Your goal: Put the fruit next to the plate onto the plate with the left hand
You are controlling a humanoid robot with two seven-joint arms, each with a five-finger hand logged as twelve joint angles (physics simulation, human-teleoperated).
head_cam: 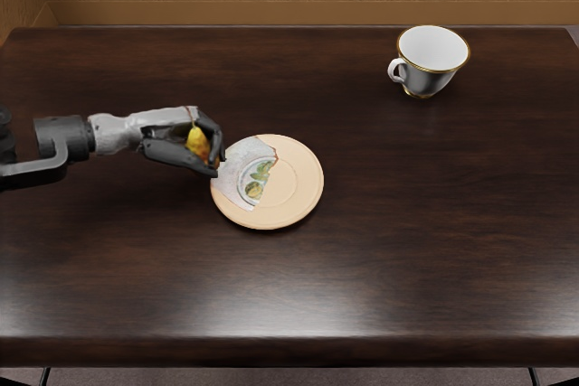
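A dark brown wooden table [407, 250] carries a round peach plate [303, 183] with a white, green-marked patch. The left hand [179, 144] hovers at its left rim, fingers clasping a small yellow fruit [196, 141]. A gold-rimmed white cup [430, 61] stands well apart.

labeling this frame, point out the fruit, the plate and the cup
fruit [196, 142], head view, its yellow middle
plate [306, 178], head view, bare right rim
cup [429, 77], head view, white outer wall
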